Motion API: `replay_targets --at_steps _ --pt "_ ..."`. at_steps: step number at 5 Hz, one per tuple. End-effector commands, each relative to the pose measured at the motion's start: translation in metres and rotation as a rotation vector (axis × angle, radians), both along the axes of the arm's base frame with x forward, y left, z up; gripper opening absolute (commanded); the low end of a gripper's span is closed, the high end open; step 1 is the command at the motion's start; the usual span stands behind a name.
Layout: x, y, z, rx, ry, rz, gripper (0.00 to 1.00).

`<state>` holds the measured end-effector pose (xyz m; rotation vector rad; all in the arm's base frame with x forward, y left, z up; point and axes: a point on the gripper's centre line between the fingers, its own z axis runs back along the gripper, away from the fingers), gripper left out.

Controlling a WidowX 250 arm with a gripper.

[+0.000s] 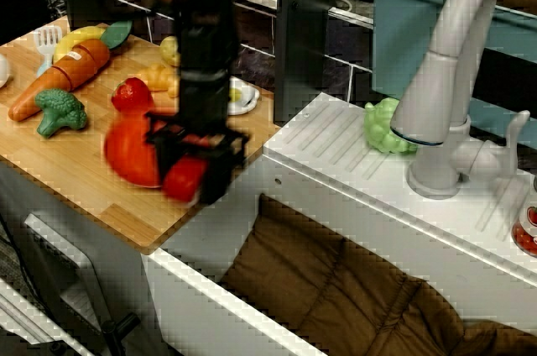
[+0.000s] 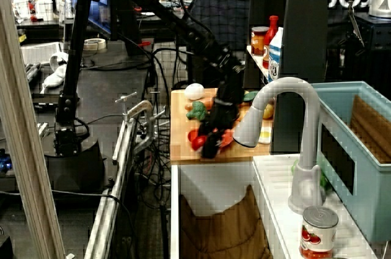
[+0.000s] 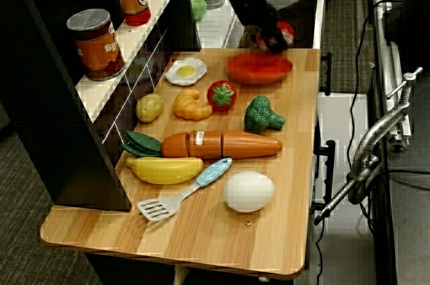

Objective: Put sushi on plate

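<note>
In the view over the counter, the red-orange plate point(image 3: 259, 68) lies at the wooden board's far end, near the sink. My black gripper point(image 3: 272, 37) hangs just past the plate's far rim, shut on the sushi point(image 3: 285, 31), a small red block. From the sink side, the sushi point(image 1: 185, 180) shows as a blurred red block between the fingers of the gripper point(image 1: 195, 170), at the plate's point(image 1: 126, 154) edge by the board's corner. The distant side view shows the gripper point(image 2: 211, 142) low over the plate point(image 2: 225, 140).
Beside the plate lie a fried egg point(image 3: 186, 71), a rounded red toy point(image 3: 222, 95), a croissant point(image 3: 191, 105) and broccoli point(image 3: 263, 115). A carrot point(image 3: 222, 144), banana point(image 3: 164, 169), spatula point(image 3: 185, 192) and white egg point(image 3: 248, 191) lie nearer. The sink basin point(image 1: 352, 289), faucet point(image 1: 445, 79) and a dark post point(image 1: 306, 28) adjoin.
</note>
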<state>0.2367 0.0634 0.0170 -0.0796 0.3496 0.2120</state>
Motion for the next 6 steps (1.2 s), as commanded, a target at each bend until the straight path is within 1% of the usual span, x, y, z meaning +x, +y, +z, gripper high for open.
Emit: replay_targets --at_steps 1,2,3,4,5,6 --pt "-0.022 0.024 0.017 0.011 -0.014 -0.025 0.0" --pt "-0.015 0.025 0.022 -0.001 0.01 -0.001 0.0" --pt "-0.006 0.022 0.032 -0.008 0.014 0.005 0.0" --pt "0.011 0.01 0.074 -0.038 0.003 0.011 0.0" --pt "0.027 0.009 0.084 -0.053 0.004 0.033 0.0" --pt "0.041 0.01 0.088 -0.06 0.014 0.03 0.0"
